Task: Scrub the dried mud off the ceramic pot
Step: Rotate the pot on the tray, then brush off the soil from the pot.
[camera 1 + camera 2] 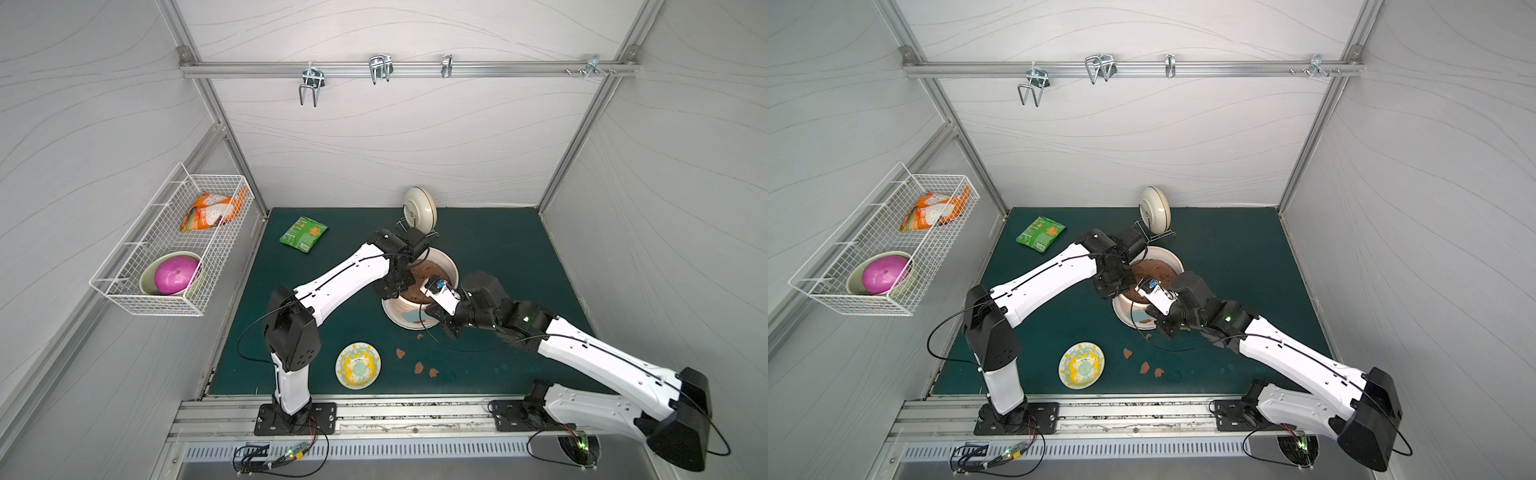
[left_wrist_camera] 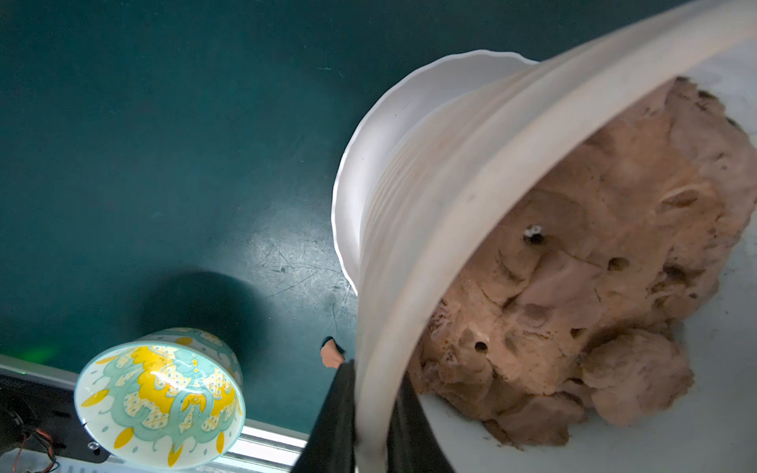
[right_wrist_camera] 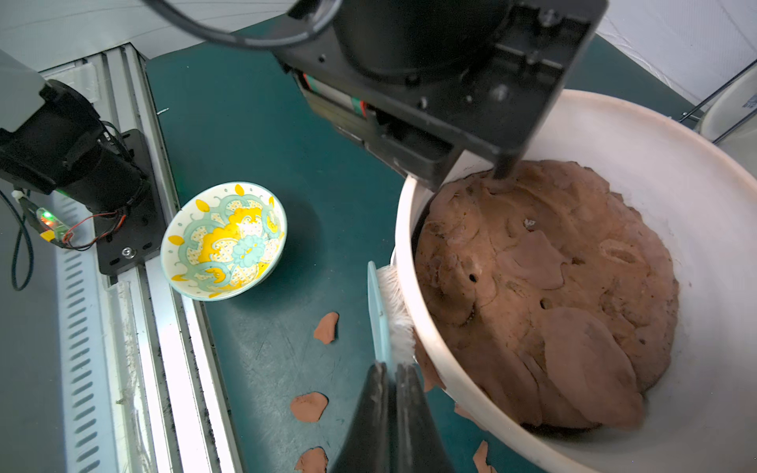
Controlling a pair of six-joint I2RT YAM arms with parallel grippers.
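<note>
Ceramic pot (image 2: pixel 409 204) tight in left end effector (image 2: pixel 372 383); brush (image 3: pixel 379 311), seemingly, in right end effector (image 3: pixel 391 370)

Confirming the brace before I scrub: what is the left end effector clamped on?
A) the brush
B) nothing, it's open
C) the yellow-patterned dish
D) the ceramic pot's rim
D: in the left wrist view the left end effector straddles the rim of the ceramic pot, one jaw outside the wall, one inside; the brush is in the right end effector.
</note>
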